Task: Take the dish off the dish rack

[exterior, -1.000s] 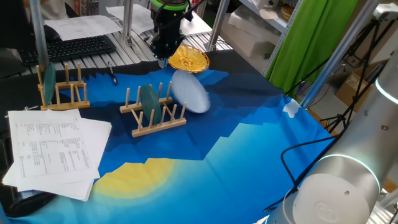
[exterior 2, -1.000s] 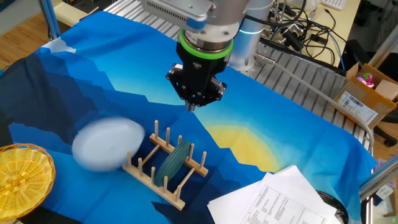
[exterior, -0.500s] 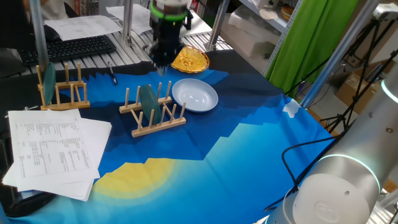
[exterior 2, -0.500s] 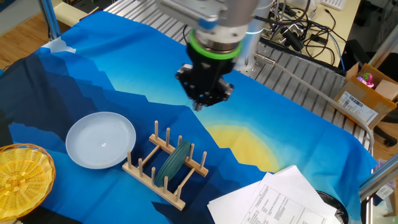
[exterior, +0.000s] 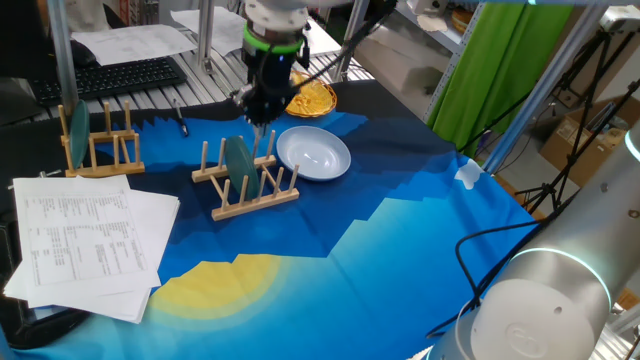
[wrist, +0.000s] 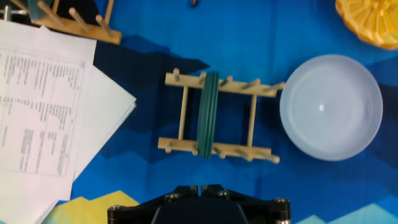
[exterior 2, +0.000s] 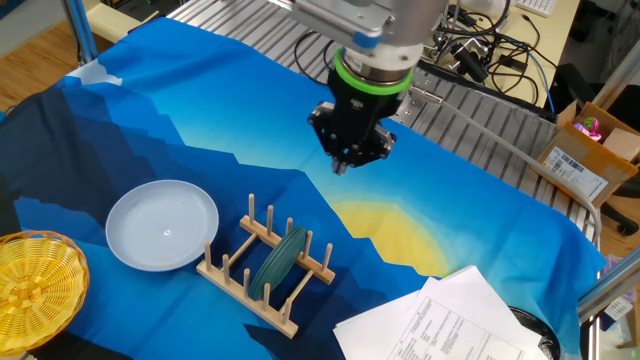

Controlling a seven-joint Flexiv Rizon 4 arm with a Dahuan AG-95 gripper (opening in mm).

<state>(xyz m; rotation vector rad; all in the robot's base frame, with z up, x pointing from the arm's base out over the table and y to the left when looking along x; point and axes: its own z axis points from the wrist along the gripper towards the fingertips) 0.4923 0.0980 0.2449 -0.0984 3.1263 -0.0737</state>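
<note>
The white dish (exterior: 314, 152) lies flat on the blue cloth beside one end of the pale wooden dish rack (exterior: 255, 205), apart from my gripper. It also shows in the other fixed view (exterior 2: 162, 224) and in the hand view (wrist: 331, 107). The rack (exterior 2: 232, 288) (wrist: 253, 118) holds one dark green plate (exterior: 238, 160) (exterior 2: 277, 260) (wrist: 207, 115) upright between its pegs. My gripper (exterior: 260, 118) (exterior 2: 342, 168) (wrist: 199, 186) hangs in the air above and to the side of the rack, shut and empty.
A yellow wicker basket (exterior: 305, 97) (exterior 2: 35, 280) (wrist: 370, 22) stands just beyond the dish. Loose printed papers (exterior: 90, 240) (wrist: 43, 112) lie at the rack's other side. A smaller orange-toned rack (exterior: 100, 145) stands farther off, near a keyboard (exterior: 110, 75).
One second ago the white dish was a tilted blur beside the rack; it now lies flat and still on the cloth. My gripper has moved sideways away from the dish, still shut.
</note>
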